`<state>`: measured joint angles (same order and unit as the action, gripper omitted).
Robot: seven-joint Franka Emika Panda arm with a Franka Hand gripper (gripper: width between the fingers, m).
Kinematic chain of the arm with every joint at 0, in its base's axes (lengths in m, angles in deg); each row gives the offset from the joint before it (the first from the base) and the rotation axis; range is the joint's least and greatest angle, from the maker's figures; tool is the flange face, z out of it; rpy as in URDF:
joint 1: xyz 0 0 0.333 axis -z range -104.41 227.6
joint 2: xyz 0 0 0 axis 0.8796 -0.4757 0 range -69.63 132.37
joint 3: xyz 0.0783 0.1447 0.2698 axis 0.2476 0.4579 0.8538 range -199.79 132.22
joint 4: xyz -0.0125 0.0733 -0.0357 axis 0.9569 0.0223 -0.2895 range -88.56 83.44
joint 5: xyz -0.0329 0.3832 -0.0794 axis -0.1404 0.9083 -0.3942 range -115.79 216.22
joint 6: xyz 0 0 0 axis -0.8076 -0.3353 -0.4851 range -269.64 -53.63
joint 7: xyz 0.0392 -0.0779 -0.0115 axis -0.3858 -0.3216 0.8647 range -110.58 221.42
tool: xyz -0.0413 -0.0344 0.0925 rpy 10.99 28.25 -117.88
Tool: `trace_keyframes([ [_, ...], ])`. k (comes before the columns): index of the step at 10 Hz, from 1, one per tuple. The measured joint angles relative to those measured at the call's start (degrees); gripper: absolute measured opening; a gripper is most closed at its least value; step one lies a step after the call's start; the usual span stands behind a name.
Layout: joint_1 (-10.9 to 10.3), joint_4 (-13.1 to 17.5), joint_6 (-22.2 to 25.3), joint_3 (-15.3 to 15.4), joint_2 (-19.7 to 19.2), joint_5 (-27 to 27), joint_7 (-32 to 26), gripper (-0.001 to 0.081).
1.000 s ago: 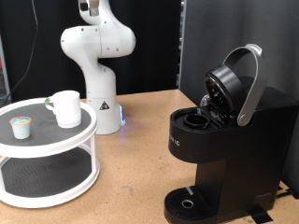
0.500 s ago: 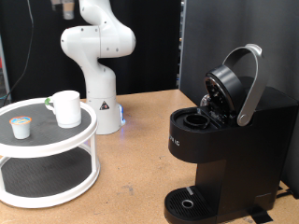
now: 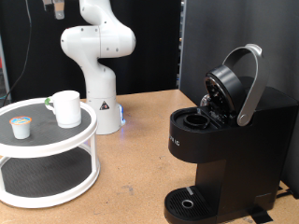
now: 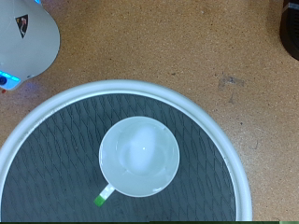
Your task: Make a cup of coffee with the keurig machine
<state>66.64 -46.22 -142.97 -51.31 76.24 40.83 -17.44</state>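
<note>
The white cup (image 3: 65, 107) stands upright on the top tier of a round white stand (image 3: 56, 142) at the exterior view's left. The wrist view looks straight down into the cup (image 4: 140, 157), which appears empty. The black keurig machine (image 3: 229, 149) stands at the exterior view's right with its lid and silver handle (image 3: 250, 84) raised and the pod chamber (image 3: 195, 120) exposed. My gripper (image 3: 58, 7) shows only as light grey and tan fingers at the exterior view's top edge, high above the cup. No fingers appear in the wrist view.
A small pod (image 3: 21, 126) with a tan-and-blue top sits on the stand beside the cup. The white robot base (image 3: 98, 65) rises behind the stand; its foot (image 4: 23, 37) shows in the wrist view. The stand has a lower shelf (image 3: 42, 177).
The arm's hand has swung along the exterior view's top edge towards the left, ending above the stand and cup. Cup, pod and machine have not moved.
</note>
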Motion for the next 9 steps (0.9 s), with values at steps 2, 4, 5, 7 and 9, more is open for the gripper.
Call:
trace_keyframes([
  [2, 1.17, -0.47, -3.49, -2.40, -0.01, 0.00, 0.97, 0.0805],
  [4, 2.94, -0.60, -7.19, -5.06, -0.76, -0.05, 2.85, 0.0805],
  [5, 3.29, -0.24, -7.38, -6.02, -1.96, -0.83, 2.73, 0.0805],
  [7, 3.29, 0.50, -8.68, -7.56, -4.86, -2.33, 1.61, 0.0805],
  [9, 3.29, 0.34, -12.08, -8.54, -7.09, -2.18, 3.52, 0.0805],
])
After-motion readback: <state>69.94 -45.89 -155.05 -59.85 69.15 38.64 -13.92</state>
